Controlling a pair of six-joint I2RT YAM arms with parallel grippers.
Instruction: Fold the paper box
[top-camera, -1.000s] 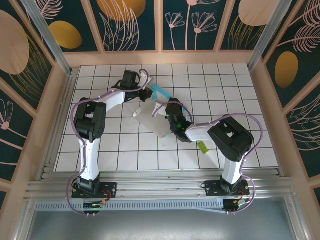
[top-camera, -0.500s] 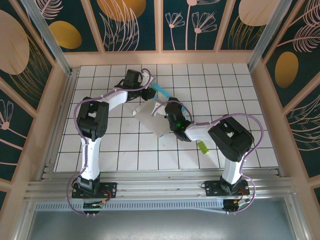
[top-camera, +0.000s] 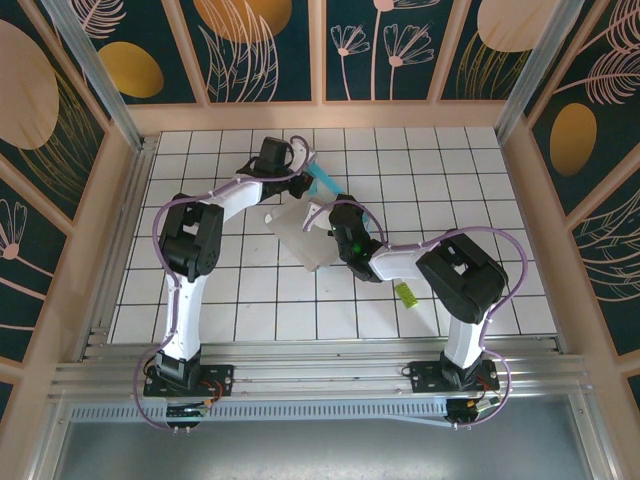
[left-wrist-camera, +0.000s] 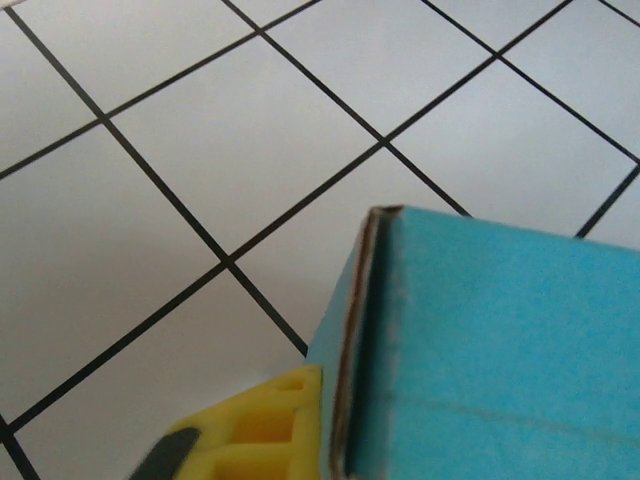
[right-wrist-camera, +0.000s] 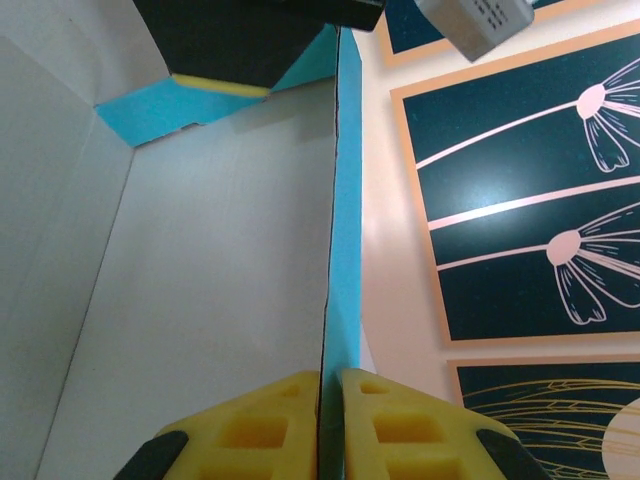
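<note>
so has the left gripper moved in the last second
Yes. Against the tile grid in the top view, the left gripper has shifted slightly rightward along the far rows, staying at the turquoise flap of the paper box.

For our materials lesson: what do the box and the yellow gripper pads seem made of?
The paper box: thin matte card, white inside, turquoise outside, judging by its thin edge and sharp creases. The pads: likely moulded rubber or plastic, matte yellow, recessed pockets.
</note>
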